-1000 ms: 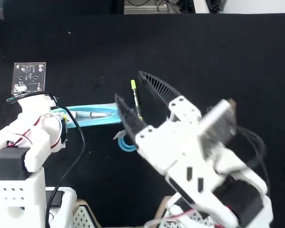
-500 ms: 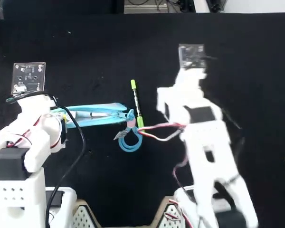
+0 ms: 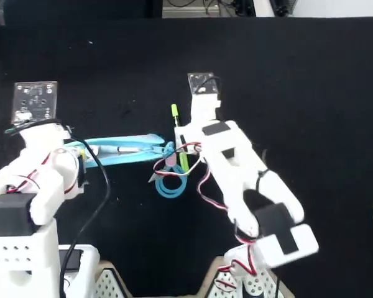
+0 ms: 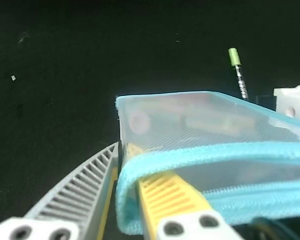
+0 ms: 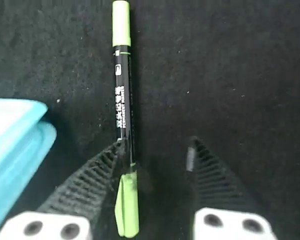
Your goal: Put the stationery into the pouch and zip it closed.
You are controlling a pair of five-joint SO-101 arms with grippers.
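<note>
Green at both ends and black along the barrel, the marker [image 5: 121,100] lies flat on the table [image 3: 298,74], just beside the open end of the pale blue mesh pouch [image 4: 200,130] and apart from it. The right arm's fingers [image 5: 90,185] stand apart astride the marker, but not evenly: the barrel lies hard against the inner edge of one finger, with a wide gap to the other. The likeliest fault is in the closing. The far finger would have to sweep the whole gap, and the round barrel could roll or skid out, or twist in the pinch. The fingers also sit near one green end rather than mid-barrel, so a lifted marker may droop at the long end and catch the pouch's lip on the way in. The left arm's fingers [image 4: 165,197] are clamped on the pouch's edge, the yellow one inside the mouth and the grey one outside. If that hold slips, the mouth would probably sag shut. In the high view, the right arm's loose wires hang near the blue loop [image 3: 171,186] at the pouch's end and might snag it.
</note>
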